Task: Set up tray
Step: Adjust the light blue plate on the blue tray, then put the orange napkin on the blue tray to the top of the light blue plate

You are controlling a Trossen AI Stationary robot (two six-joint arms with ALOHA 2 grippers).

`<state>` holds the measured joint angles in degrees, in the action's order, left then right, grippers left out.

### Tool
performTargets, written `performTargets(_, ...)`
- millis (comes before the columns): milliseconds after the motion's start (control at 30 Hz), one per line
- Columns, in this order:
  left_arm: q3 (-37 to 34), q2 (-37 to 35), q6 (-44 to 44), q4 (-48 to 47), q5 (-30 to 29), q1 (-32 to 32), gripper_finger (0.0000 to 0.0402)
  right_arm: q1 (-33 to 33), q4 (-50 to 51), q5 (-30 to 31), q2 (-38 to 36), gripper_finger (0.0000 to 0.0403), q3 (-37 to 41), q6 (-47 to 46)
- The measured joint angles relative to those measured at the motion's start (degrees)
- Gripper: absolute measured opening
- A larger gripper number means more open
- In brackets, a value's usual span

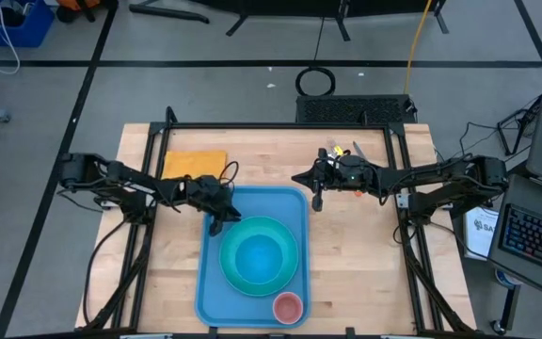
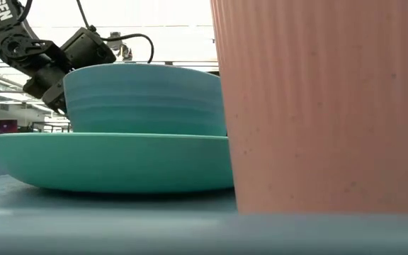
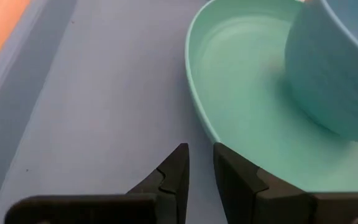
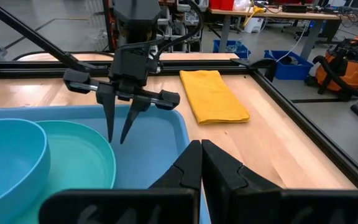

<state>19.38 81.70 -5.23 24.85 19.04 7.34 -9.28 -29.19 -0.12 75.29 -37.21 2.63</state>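
The light-blue tray (image 1: pixel 213 282) lies on the wooden table. A turquoise plate (image 1: pixel 290 268) rests on the tray floor, and a blue bowl (image 1: pixel 257 256) stands in the plate. A pink cup (image 1: pixel 288 307) stands on the tray's near right corner and fills the right half of the low view (image 2: pixel 324 106). My left gripper (image 4: pixel 116 140) points down over the tray's far left part, beside the plate's rim (image 3: pixel 197 118). It is open by a narrow gap with nothing between the fingers. My right gripper (image 4: pixel 201 149) hangs shut and empty above the tray's far right corner.
A folded yellow napkin (image 1: pixel 194 164) lies on the wood beyond the tray's far left corner. Small items (image 1: pixel 342 153) sit at the table's far right. Black frame rails (image 1: pixel 280 125) run around the table. Bare wood shows to the right of the tray (image 1: pixel 356 273).
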Motion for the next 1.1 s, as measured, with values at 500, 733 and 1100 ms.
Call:
performTargets(500,0.0,-7.0,2.0,-1.4,-14.8,0.0,0.0076,0.0,0.3,0.0,0.0,0.0,0.0,0.0)
performTargets(733,0.0,-18.8,2.7,-19.8,-35.1,0.0,0.0076,0.0,0.4,0.0,0.0,0.0,0.0,0.1)
performTargets(1100,0.0,-19.4,4.8,-33.3,-41.0,1.3,0.009,0.0,0.7,0.0,0.0,0.0,0.0,0.0)
